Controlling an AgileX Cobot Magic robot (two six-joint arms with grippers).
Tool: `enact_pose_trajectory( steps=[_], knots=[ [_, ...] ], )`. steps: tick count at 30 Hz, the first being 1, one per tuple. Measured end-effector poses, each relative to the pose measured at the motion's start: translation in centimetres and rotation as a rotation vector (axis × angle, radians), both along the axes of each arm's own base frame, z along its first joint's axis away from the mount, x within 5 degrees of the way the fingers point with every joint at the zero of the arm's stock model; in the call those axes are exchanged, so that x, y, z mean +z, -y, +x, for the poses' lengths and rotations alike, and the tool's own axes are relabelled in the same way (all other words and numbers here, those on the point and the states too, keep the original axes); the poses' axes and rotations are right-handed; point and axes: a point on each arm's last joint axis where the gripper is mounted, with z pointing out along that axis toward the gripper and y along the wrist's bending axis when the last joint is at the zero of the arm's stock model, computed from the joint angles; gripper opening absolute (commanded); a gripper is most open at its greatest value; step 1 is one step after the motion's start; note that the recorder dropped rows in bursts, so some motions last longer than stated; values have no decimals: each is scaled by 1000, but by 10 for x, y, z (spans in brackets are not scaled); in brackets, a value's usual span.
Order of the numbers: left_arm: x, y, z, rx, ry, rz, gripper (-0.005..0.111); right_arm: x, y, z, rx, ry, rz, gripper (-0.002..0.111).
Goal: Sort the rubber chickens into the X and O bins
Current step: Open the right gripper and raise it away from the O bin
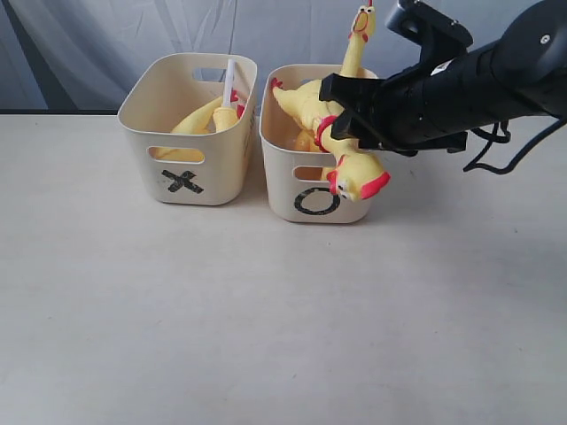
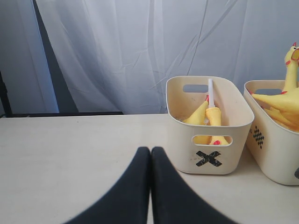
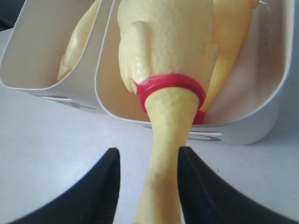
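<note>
A yellow rubber chicken [image 1: 306,104] lies across the front rim of the O bin [image 1: 288,181]. Its body is inside and its head [image 1: 359,181] hangs down outside over the O mark. My right gripper [image 1: 344,119] straddles its neck [image 3: 166,154], jaws open, with a gap showing on one side. A second chicken [image 1: 360,35] stands upright at the back of the O bin. The X bin [image 1: 177,142] holds a chicken [image 1: 197,122] and a head-and-neck piece with a white tube [image 1: 229,102]. My left gripper [image 2: 150,150] is shut on nothing, over the table short of the X bin [image 2: 233,156].
The two bins stand side by side at the back of the pale table [image 1: 266,310], against a white curtain [image 1: 106,44]. The right arm [image 1: 461,80] reaches in from the right above the O bin, with a cable [image 1: 496,150] hanging behind it.
</note>
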Motion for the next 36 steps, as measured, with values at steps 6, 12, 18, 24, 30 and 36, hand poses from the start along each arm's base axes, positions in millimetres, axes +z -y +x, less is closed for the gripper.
enact_pose_trajectory(
  steps=[6, 12, 18, 24, 30, 36],
  knots=[
    [0, 0, 0, 0, 0, 0, 0, 20, 4, -5, -19, 78, 25, 39],
    [0, 0, 0, 0, 0, 0, 0, 39, 8, -10, -40, 156, 51, 19],
    [0, 0, 0, 0, 0, 0, 0, 35, 7, -9, -19, 142, 28, 0],
    [0, 0, 0, 0, 0, 0, 0, 43, 10, -13, 73, 240, -70, 0],
    [0, 0, 0, 0, 0, 0, 0, 59, 14, -22, 116, 327, -107, 0],
    [0, 0, 0, 2, 2, 9, 0, 78, 19, -34, 139, 409, -122, 0]
  ],
)
